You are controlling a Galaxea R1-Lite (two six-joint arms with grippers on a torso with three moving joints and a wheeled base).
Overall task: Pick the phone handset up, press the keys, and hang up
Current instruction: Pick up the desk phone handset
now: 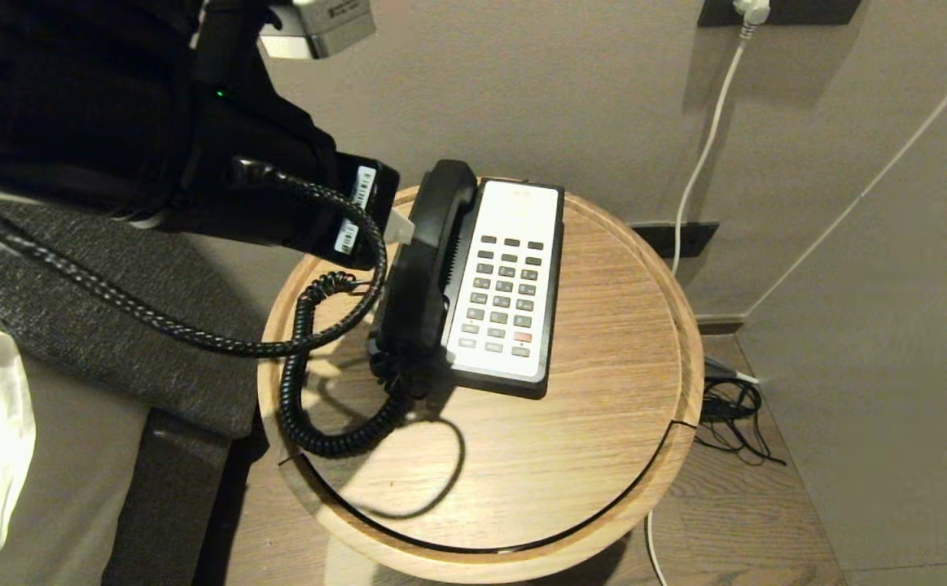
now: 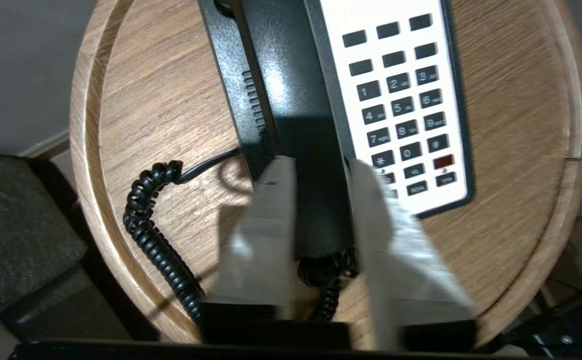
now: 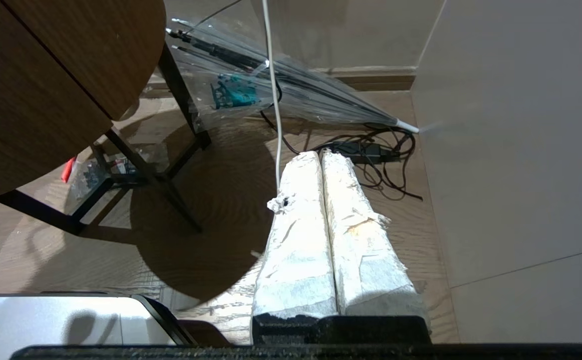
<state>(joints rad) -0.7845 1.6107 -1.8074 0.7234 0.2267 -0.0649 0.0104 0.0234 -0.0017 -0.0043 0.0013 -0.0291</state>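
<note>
At the centre of the head view, on the round light-wood side table (image 1: 587, 423), sits the black-and-white phone base with its white keypad panel (image 1: 507, 285), and the long glossy black plastic phone handset (image 1: 423, 268) lies in its cradle along the base's left edge. Its long axis runs from the upper middle of the frame down towards the lower middle, tilted slightly. One rounded end points up towards the wall; the other, where the black coiled cord (image 1: 302, 391) joins, points towards the table's near rim.

The left gripper (image 2: 316, 200) reaches in from the upper left of the head view. In the left wrist view its two pale fingers (image 2: 265, 220) stand apart, one on either side of the handset's lower half. Whether they touch it I cannot tell.

The handset looks seated, so I cannot tell whether the lift and key presses lie ahead or the hang-up is done.

The right gripper (image 3: 322, 165) hangs parked over the wooden floor, its wrapped fingers pressed together and holding nothing.
</note>
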